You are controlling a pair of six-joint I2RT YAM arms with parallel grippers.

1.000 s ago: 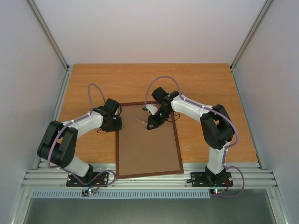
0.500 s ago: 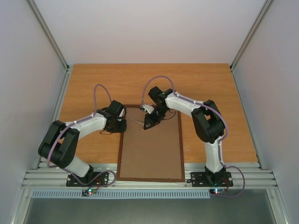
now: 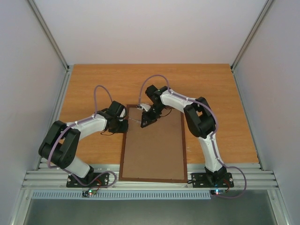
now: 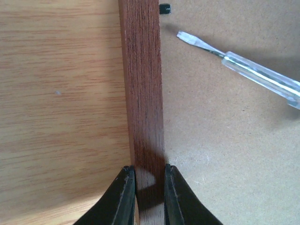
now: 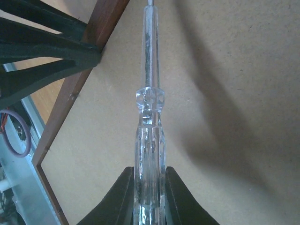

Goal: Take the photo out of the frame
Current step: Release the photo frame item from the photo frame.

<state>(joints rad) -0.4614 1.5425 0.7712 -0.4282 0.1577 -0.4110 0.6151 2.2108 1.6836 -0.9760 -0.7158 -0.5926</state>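
Observation:
The frame [image 3: 123, 154] lies face down on the table, its brown hardboard back [image 3: 154, 150] facing up. The photo is hidden beneath that back. My left gripper [image 3: 123, 125] is shut on the frame's left rail [image 4: 143, 84] near the far corner, one finger on each side of the wood [image 4: 150, 176]. My right gripper [image 3: 146, 123] is shut on a clear-handled screwdriver [image 5: 150, 108] and hovers over the far left part of the back. The blade [image 4: 192, 40] points toward the left rail [image 5: 75, 89], close to the left fingers [image 5: 47, 51].
A small black tab [image 4: 164, 8] sits at the rail's inner edge, just beyond the screwdriver tip. The wooden table [image 3: 93, 84] is walled in by white panels on both sides, and a metal rail [image 3: 150, 177] runs along its near edge.
The frame has slid slightly right and squared up with the left gripper on its rail. The right gripper has carried the screwdriver left, toward the far left corner.

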